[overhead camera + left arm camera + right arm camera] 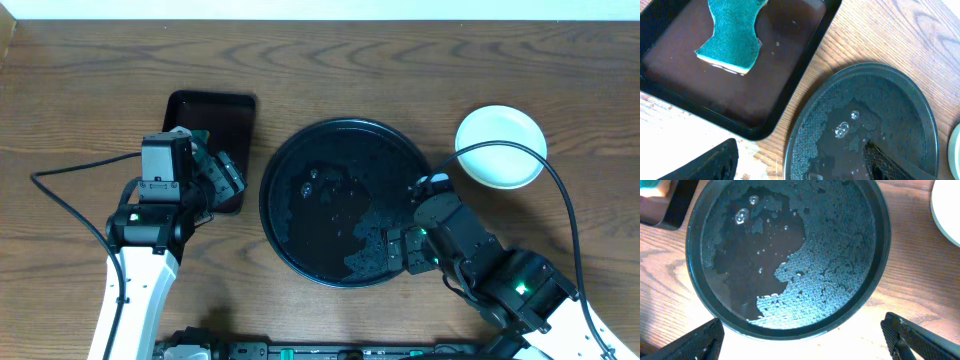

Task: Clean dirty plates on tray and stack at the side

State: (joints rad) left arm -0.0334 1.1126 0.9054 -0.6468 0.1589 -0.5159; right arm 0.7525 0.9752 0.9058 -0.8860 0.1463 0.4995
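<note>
place: appearing to be a robotics lab bench, staged for dishwashing | rig: left arm [140,250] and right arm [520,285] reaching over a wood-grain worktop [330,70], black cable [570,210] trailing loose | props: round black tray [320,235] holding water, sponge [735,32] lying in a small rectangular tray [225,115] — pale plates [501,146] sitting aside

All three views above tray [264,200]

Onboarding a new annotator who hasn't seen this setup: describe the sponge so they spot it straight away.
Start at the big round black tray in the middle of the wooden table. Just to its left sits a smaller rectangular dark tray, and the sponge lies inside it. It is the only teal thing in the scene, waisted in shape with a pale layer underneath.
</note>
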